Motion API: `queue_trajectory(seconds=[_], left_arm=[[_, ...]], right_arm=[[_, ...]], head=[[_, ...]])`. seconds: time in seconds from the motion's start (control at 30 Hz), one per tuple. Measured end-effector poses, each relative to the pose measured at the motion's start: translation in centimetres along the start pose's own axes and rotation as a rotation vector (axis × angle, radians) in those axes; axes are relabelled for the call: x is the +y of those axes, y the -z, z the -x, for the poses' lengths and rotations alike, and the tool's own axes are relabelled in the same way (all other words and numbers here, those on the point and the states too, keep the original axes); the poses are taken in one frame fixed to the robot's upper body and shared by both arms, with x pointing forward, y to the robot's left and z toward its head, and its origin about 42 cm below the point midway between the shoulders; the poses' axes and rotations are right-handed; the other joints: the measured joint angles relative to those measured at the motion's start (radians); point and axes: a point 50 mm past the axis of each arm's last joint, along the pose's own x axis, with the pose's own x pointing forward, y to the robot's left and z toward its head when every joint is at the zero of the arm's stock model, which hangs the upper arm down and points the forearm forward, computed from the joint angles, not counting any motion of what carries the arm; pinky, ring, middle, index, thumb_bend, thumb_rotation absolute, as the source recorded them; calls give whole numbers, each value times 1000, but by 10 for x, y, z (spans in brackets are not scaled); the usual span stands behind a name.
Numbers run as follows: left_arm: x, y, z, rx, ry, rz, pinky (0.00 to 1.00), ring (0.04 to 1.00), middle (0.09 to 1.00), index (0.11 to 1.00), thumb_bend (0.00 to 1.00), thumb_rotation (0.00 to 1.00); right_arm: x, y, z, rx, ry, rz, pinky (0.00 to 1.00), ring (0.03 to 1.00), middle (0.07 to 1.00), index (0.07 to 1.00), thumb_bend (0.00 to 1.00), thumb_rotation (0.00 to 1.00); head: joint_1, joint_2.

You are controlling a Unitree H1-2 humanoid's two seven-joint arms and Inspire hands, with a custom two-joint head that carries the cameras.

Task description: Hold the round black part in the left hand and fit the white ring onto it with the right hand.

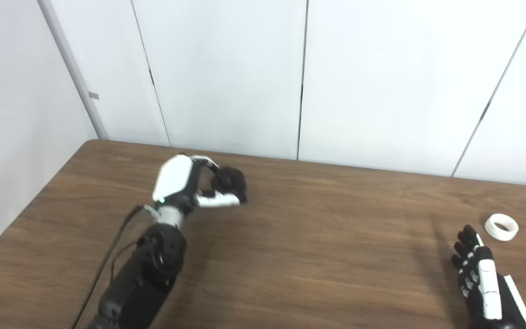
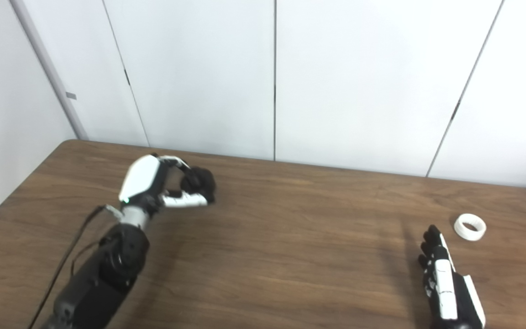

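left eye view: white ring (image 1: 501, 227) just beyond right hand (image 1: 484, 278)

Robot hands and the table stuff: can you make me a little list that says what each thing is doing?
left robot hand: fingers closed around the round black part
round black part: held in the left robot hand, over the table
right robot hand: holds nothing, near the ring, not touching it
white ring: lying on the table
table: brown wood
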Motion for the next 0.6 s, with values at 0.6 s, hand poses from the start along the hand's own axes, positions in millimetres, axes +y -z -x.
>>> queue_trajectory(seconds=[0.6], left_arm=[[-48, -64, 67, -197, 171, -70, 1000, 887, 802, 487, 516, 57]], right_arm=[[6, -4, -1, 17, 9, 8, 1000, 1000, 984, 1000, 471, 1000]], head=[[-64, 23]])
